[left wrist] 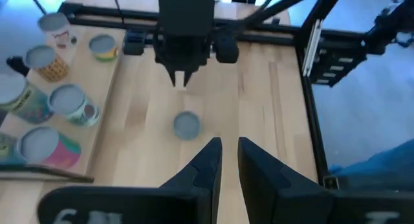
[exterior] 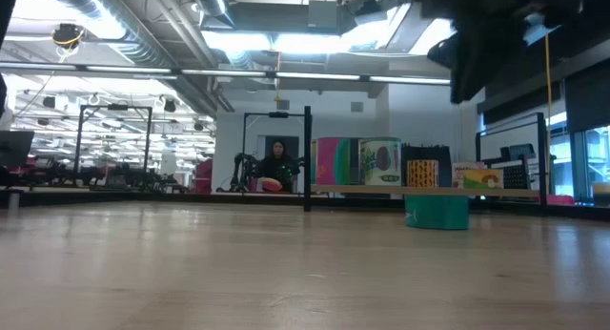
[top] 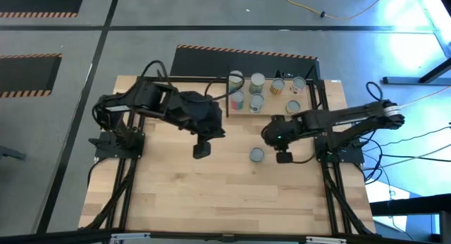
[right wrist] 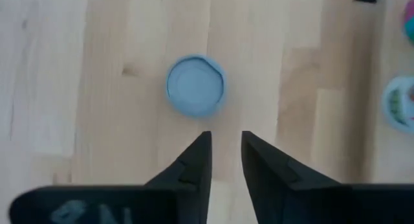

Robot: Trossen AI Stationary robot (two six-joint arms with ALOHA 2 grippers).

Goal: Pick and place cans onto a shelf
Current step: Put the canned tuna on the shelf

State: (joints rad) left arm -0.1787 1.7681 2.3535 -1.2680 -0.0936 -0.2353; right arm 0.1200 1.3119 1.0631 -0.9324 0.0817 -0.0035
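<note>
One loose can [top: 256,154] stands alone on the worktop [top: 176,194] between the two grippers, the other cans [top: 256,82] already up on the shelf [top: 313,96] at the far edge. The right gripper [top: 284,157] hovers just right of it, fingers [right wrist: 194,162] only slightly apart, so descending like that would likely hit the lid and tip it. The left gripper [top: 201,150], fingers [left wrist: 206,160] also narrowly parted and empty, hangs near enough to collide if both reach.

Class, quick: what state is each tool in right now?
Left tool: narrow gap, holding nothing; only slightly open.
Right tool: narrow gap, empty, above the can.
</note>
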